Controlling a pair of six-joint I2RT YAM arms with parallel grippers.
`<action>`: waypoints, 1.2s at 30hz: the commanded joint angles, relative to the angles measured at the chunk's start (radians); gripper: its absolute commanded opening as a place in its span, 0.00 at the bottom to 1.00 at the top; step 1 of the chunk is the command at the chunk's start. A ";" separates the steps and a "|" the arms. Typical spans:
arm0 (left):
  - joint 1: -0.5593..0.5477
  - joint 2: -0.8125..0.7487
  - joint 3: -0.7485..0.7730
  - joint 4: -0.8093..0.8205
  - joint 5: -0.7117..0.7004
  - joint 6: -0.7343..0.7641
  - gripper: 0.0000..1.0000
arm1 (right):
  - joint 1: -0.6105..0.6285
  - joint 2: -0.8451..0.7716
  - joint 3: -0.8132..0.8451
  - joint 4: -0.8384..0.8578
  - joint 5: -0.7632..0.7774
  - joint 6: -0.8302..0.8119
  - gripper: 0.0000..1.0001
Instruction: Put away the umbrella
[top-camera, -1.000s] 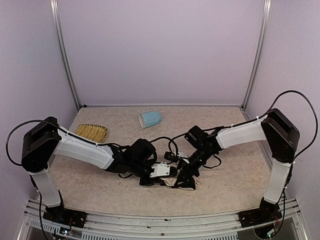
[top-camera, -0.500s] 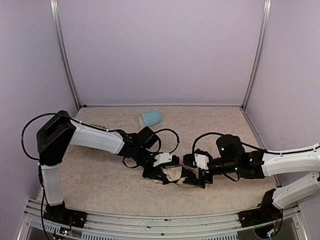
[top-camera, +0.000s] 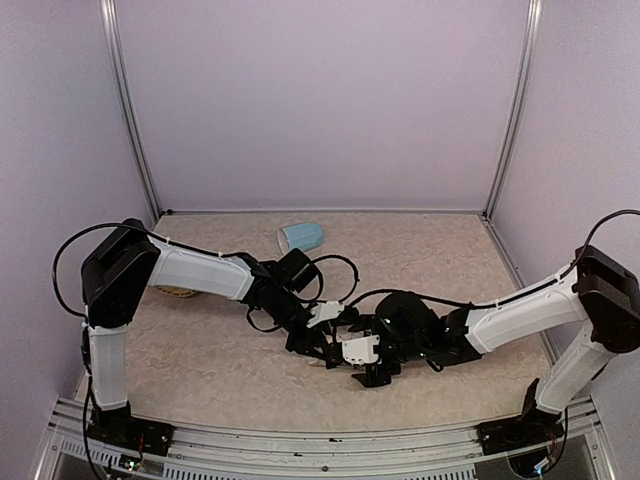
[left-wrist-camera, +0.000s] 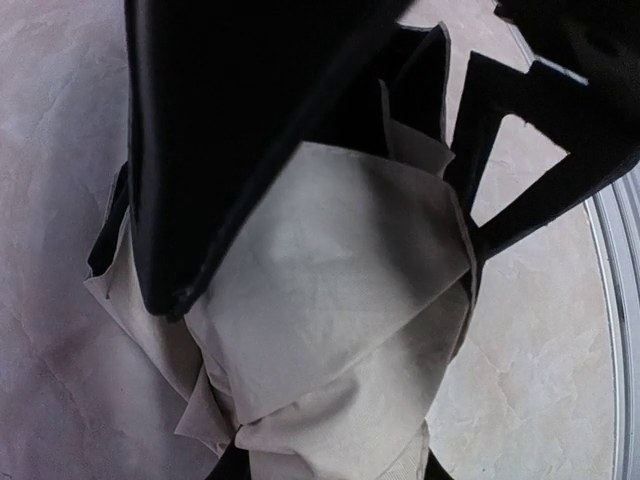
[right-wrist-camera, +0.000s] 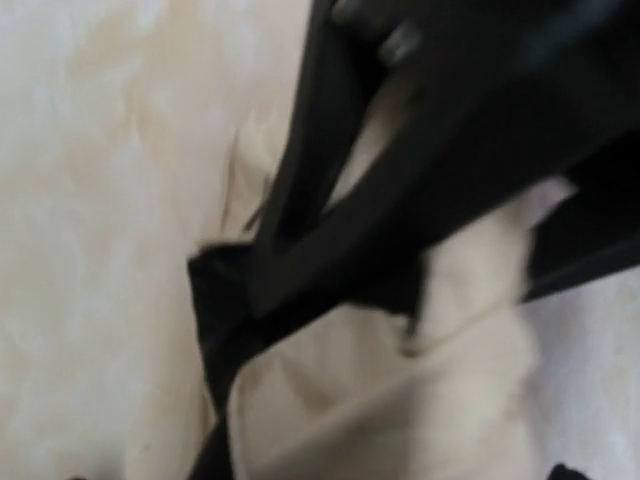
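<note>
Tray: table's left, partly behind left arm.
Mug: on its side, far centre.
Left gripper: narrowed onto umbrella fabric.
Umbrella: crumpled on table, 6 o'clock of mug, between grippers.
Right gripper: at umbrella's 3 o'clock; spread unreadable, view blurred.

Landmark: umbrella, lying on the table.
- Umbrella sits near the table's front edge, about mid-width.
- Left gripper: just left of the umbrella and touching it. The wrist view shows the umbrella between its jaws.
- Right gripper: just right of the umbrella, close against it. Contact cannot be told.
- The two grippers are on opposite sides of the umbrella, with the umbrella between them.
- Mug: behind the umbrella, slightly left and well apart, on the table near the back wall.
- Tray: far left of the umbrella, a little behind it, mostly hidden under the left arm.
</note>
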 joint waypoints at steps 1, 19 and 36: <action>-0.022 0.088 -0.052 -0.194 -0.002 -0.010 0.09 | 0.014 0.090 0.075 -0.045 0.084 -0.082 0.95; 0.034 -0.147 -0.179 0.157 -0.101 -0.116 0.97 | 0.013 0.202 0.149 -0.174 0.149 -0.037 0.14; 0.144 -0.675 -0.656 0.888 0.040 -0.293 0.99 | -0.213 -0.229 0.167 -0.109 -0.319 0.154 0.00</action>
